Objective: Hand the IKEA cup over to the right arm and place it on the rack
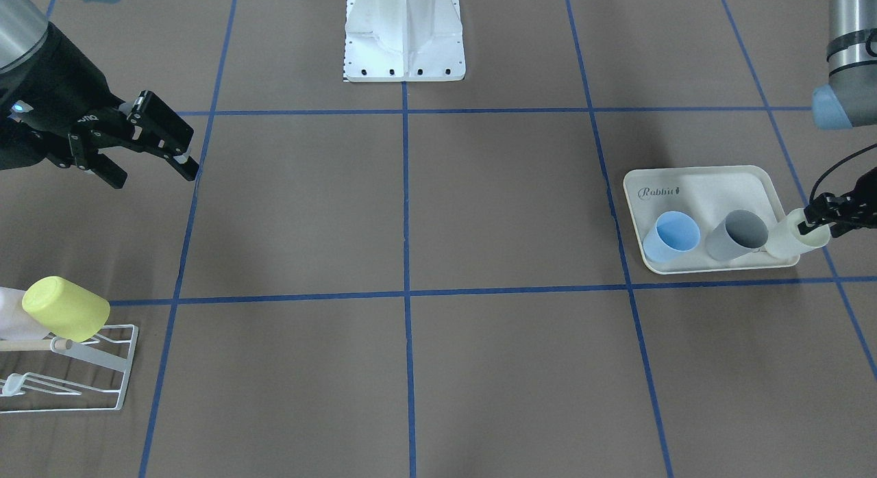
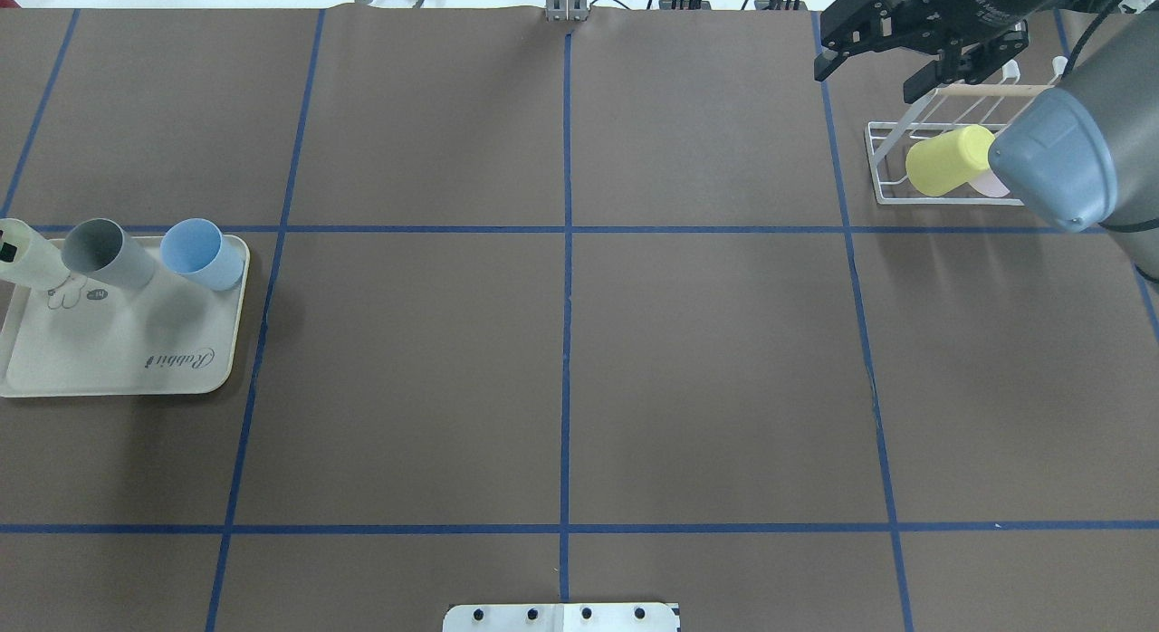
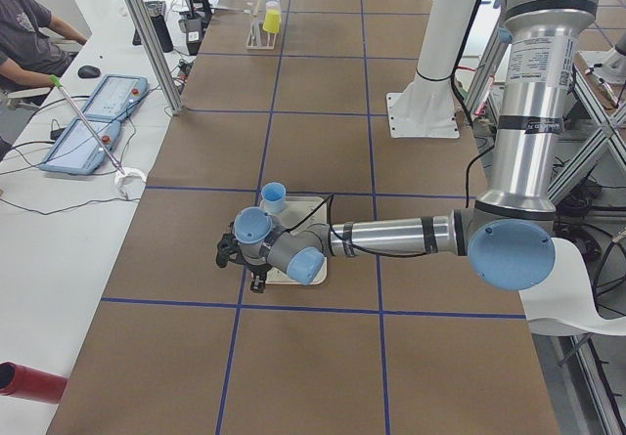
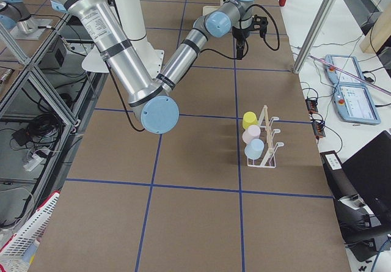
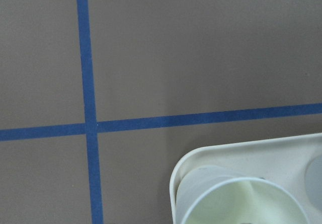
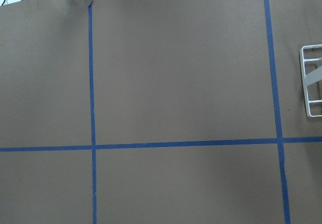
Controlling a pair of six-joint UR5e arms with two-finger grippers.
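The IKEA cup (image 1: 788, 240), pale cream-green, stands at the outer corner of the cream tray (image 1: 712, 183). My left gripper (image 1: 817, 216) is closing on its rim, one finger inside and one outside. The left wrist view looks down into this cup (image 5: 241, 199). The white wire rack (image 1: 103, 368) stands on the far side of the table, with a yellow cup (image 1: 65, 308) and a pink cup (image 1: 10, 313) on its pegs. My right gripper (image 1: 154, 175) hangs open and empty, on the robot's side of the rack (image 2: 892, 161) and above it.
A blue cup (image 1: 673, 235) and a grey cup (image 1: 738, 234) stand on the tray beside the IKEA cup. The robot's white base (image 1: 404, 40) is at the middle of the table edge. A person sits at a side bench (image 3: 29, 34).
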